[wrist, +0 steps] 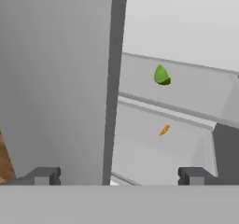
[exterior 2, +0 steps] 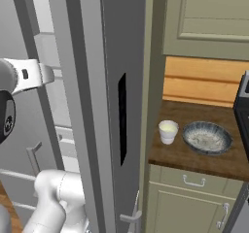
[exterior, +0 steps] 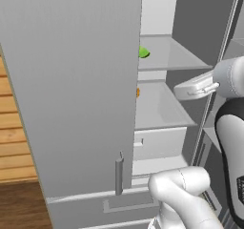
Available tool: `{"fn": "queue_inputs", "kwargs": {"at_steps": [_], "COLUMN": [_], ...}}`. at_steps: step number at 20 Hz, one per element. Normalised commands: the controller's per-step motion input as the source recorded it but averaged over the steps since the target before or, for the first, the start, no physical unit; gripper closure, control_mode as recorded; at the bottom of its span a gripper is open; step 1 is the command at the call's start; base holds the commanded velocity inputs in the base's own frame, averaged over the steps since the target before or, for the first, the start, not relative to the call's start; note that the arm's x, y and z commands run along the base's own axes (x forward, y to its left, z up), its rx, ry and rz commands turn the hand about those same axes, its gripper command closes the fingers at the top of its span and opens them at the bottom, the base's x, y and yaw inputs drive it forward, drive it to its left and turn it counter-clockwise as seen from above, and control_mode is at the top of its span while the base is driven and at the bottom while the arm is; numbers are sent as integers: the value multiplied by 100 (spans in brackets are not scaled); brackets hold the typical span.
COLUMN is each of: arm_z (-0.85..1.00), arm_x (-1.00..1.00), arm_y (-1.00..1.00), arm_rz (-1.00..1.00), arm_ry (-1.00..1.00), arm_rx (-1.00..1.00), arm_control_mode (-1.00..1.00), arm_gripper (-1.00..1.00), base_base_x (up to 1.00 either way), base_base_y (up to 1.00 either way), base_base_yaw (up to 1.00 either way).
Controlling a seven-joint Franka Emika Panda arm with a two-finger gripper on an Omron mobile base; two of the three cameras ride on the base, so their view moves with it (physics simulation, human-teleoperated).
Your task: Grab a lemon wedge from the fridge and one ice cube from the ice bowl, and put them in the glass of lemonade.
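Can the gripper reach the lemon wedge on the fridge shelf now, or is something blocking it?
Probably yes. The gripper is open and faces the lemon wedge, which lies alone on the upper shelf; the closed left door stands beside that path, not across it.

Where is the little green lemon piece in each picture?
Left base view: the lemon wedge peeks past the closed door's edge on the upper shelf.
Right base view: not in it.
Hand view: upper middle, on the higher shelf.
Shared landmark: the small orange item one shelf below.
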Motion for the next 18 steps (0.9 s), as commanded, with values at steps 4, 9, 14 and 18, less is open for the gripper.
{"fn": "queue_inputs", "kwargs": {"at_steps": [4,9,14,18], "arm_z": [27,28,11,-2], "arm_x": [1,4,19,31], "arm_y": [-10,-7,0,-2], "arm_rz": [-3,0,0,0], "arm_ry": [1,0,6,1], "arm_rx": [8,1,0,0], "arm_control_mode": [-100,-100,-100,-100], "arm_gripper": [-100,-100,-100,-100], "base_base_x": [0,0,0,0], "base_base_y": [0,0,0,0], "base_base_yaw": [0,0,0,0]}}
